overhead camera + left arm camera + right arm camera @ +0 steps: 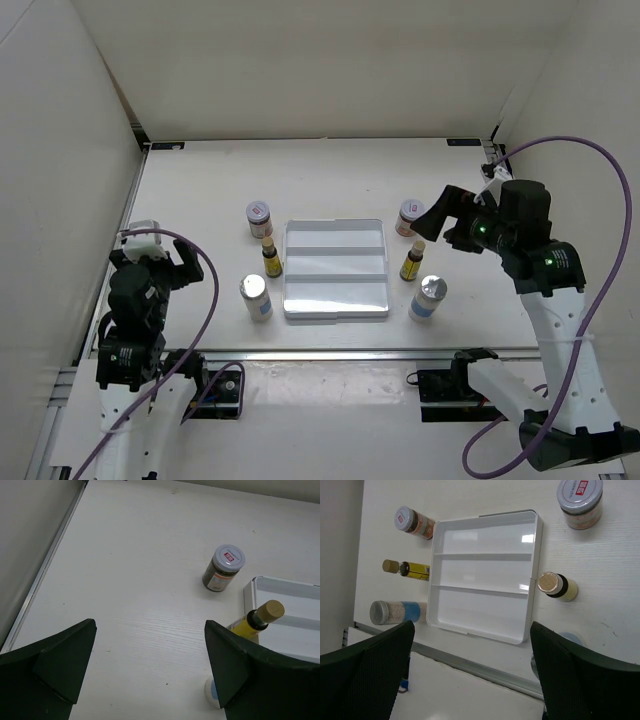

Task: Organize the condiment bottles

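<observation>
A flat white wood-grain table (200,180) sits inside plain white enclosure walls (330,60), with a metal rail along its near edge. At the middle lies a shallow white rectangular tray (336,316), its two dividers running side to side to make three long compartments. All six condiment bottles stand upright on the table outside the tray, long axes vertical and caps up, in a column of three at each short side. On the left, from far to near, are a squat jar with a red-marked white lid (259,217), a tiny dark yellow-labelled bottle (271,259) and a white cylinder with a silver cap (256,297). On the right stand a matching squat jar (410,216), a second tiny dark bottle (411,262) and a second white cylinder (428,298). The left gripper (149,630) hangs near the table's left edge, released, fingers spread wide around nothing. The right gripper (472,627) hovers beside the right-hand jar, likewise spread and grasping nothing.
</observation>
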Available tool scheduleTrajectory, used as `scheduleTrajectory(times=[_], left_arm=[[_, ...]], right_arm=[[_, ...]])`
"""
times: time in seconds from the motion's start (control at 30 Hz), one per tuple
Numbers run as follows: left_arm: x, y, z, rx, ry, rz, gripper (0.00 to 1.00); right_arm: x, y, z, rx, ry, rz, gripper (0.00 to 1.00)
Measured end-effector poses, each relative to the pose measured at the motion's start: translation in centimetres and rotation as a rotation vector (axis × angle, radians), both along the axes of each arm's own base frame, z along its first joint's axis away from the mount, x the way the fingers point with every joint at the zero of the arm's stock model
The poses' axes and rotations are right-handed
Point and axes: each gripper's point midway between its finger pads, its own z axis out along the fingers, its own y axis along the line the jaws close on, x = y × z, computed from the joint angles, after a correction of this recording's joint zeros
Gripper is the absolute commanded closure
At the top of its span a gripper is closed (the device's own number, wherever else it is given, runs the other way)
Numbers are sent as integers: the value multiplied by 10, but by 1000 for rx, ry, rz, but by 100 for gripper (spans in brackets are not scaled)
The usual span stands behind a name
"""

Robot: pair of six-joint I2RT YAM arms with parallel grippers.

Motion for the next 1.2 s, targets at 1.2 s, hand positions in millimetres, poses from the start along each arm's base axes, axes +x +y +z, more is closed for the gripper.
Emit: scheduleTrajectory(times=[1.2], left_arm=[[34, -85, -40, -270, 438, -288, 0]], right_arm=[[-37, -49, -123, -324, 405, -133, 2]])
